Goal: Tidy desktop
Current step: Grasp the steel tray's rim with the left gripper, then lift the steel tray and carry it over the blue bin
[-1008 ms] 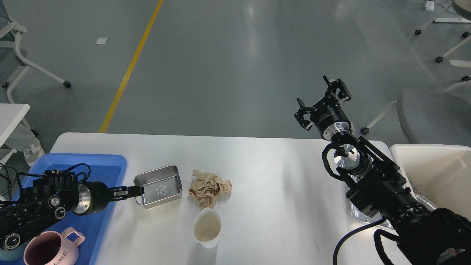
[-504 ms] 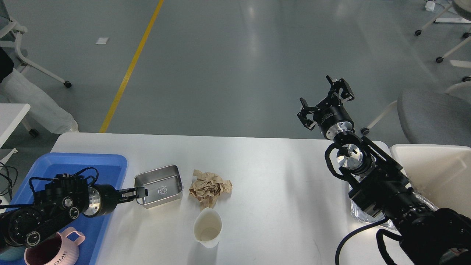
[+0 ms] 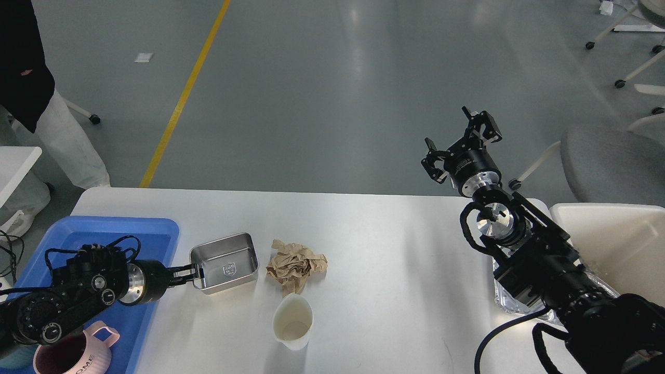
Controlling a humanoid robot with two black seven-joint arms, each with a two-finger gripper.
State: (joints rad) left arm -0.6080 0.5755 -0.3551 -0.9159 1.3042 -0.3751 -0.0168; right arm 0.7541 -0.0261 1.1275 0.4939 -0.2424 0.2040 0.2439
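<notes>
White rounded tabletop (image 3: pixel 374 249) untidy: left pincer (image 3: pixel 193 272) pinching near-left rim of shallow steel rectangular tin (image 3: pixel 224 262), likely bound for blue plastic tray (image 3: pixel 156 228); right pincer (image 3: pixel 462 143) spread, raised clear.

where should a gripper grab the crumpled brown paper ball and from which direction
Take the crumpled brown paper ball across its raised middle, coming straight down from above. It lies loose and low on the white desktop, with the metal tin to its left and the white cup just in front.

Bright, diffuse overhead light (soft floor glare)
</notes>
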